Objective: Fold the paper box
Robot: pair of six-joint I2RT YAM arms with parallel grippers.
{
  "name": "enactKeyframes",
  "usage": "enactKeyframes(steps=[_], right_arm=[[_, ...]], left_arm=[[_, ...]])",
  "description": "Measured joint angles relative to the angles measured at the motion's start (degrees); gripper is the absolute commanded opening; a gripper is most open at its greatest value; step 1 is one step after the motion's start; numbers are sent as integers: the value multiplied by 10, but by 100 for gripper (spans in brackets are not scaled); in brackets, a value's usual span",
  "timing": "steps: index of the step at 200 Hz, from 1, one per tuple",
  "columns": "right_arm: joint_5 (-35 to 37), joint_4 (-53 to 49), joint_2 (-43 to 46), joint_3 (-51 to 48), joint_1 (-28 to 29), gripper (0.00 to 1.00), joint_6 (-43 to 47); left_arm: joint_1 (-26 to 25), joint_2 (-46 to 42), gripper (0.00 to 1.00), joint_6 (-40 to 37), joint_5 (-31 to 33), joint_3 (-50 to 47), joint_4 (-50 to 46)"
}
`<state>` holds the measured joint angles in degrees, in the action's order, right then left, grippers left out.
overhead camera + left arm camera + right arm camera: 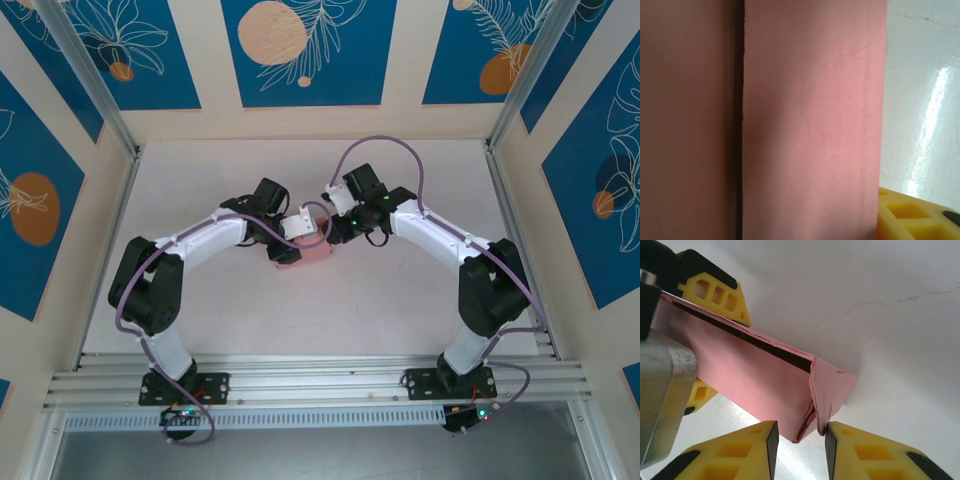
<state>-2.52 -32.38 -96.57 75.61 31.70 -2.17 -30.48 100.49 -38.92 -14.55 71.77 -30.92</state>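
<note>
The paper box is a small salmon-pink box at the middle of the table, between the two arms. My left gripper is shut on it. In the right wrist view its yellow fingers press the box from both sides. The left wrist view has the box's wall right in front of the camera, with one yellow finger at the lower right. My right gripper is open around the box's crumpled end flap. The right-hand pad touches the flap's edge and the other stands clear.
The white table is bare around the box. Aluminium rails run along the near edge and upright posts stand at the back corners. Cream and blue wall panels enclose the sides.
</note>
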Motion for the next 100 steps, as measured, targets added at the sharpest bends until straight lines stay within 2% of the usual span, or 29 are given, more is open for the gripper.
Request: enactKeyframes(steps=[27, 100], right_arm=[[0, 2, 0, 0, 0, 48, -5], [11, 7, 0, 5, -8, 47, -8]], left_arm=[[0, 0, 53, 0, 0, 0, 0], [0, 1, 54, 0, 0, 2, 0]])
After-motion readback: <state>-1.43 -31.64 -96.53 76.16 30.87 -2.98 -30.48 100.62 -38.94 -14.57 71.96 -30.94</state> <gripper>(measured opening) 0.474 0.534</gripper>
